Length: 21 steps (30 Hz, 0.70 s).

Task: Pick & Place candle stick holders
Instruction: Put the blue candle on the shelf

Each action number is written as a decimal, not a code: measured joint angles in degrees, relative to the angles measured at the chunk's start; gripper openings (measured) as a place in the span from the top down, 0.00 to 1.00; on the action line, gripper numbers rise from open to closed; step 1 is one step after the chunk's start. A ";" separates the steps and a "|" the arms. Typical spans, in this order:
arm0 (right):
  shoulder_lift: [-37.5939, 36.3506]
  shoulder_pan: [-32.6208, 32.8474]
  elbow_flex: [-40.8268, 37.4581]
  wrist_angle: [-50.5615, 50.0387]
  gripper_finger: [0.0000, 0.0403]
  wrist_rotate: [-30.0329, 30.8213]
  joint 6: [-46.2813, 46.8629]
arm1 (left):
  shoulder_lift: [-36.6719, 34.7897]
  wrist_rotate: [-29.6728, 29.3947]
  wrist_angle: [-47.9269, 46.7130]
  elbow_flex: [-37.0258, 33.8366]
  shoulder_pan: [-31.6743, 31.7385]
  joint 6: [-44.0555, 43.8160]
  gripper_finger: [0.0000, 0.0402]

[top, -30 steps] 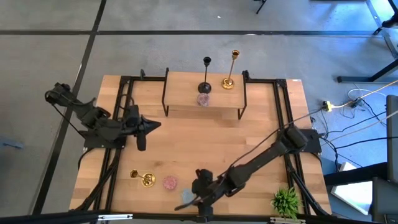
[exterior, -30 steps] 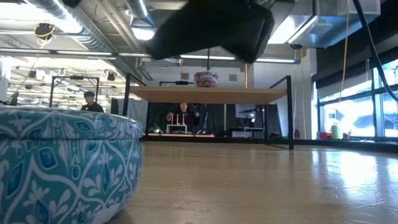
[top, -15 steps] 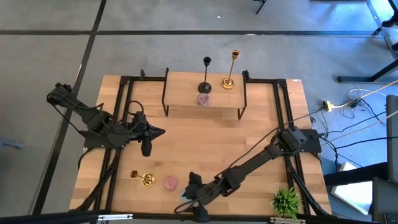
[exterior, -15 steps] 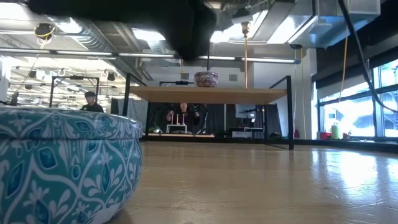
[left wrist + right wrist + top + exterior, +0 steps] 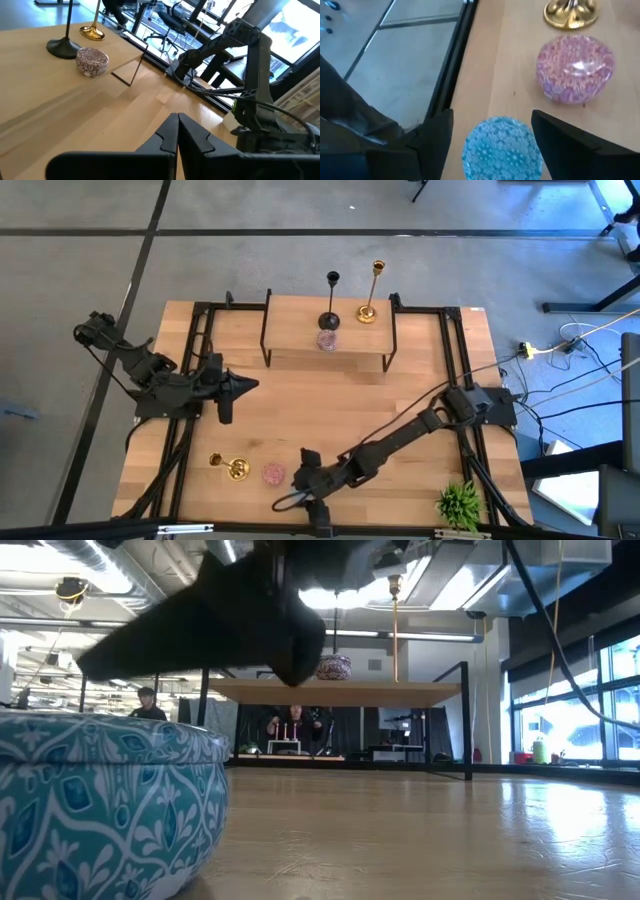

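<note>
1. The light blue holder point(image 5: 502, 147) is sitting on the table between the two fingers of the right gripper point(image 5: 492, 142), near the table's front edge; it is squat, round and patterned, and I judge it rigid, glazed or glassy, so likely slippery and breakable if dropped.
2. The right gripper is standing wide open, one finger on each side of the holder, gripping nothing; the fingers do not appear to be touching it.
3. The best hold, I judge, is across the widest part of the round wall, low down, with a gentle squeeze.
4. Just beyond the fingers, the pink holder point(image 5: 575, 67) is resting, and past it the base of a gold stick point(image 5: 570, 12); both are close enough to be bumped.
5. Well away, on the raised shelf point(image 5: 328, 358), the black stick point(image 5: 330, 300), another gold stick point(image 5: 372, 290) and the purple holder point(image 5: 327, 340) are standing.
6. The left gripper point(image 5: 177, 132) is waiting with fingers pressed together, empty, over the table's left side.
</note>
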 joint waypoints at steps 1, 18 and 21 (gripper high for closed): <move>0.01 -0.12 -0.01 -0.01 0.33 -0.13 -0.30 | 0.00 0.22 0.02 0.00 0.00 -0.26 0.99; 0.27 -0.63 0.04 -4.54 0.25 1.91 -2.33 | 0.04 0.92 0.04 0.00 -0.02 -1.26 1.00; 0.27 -0.63 0.06 -4.56 0.23 1.80 -2.33 | 0.04 0.92 0.04 0.00 0.00 -0.94 0.99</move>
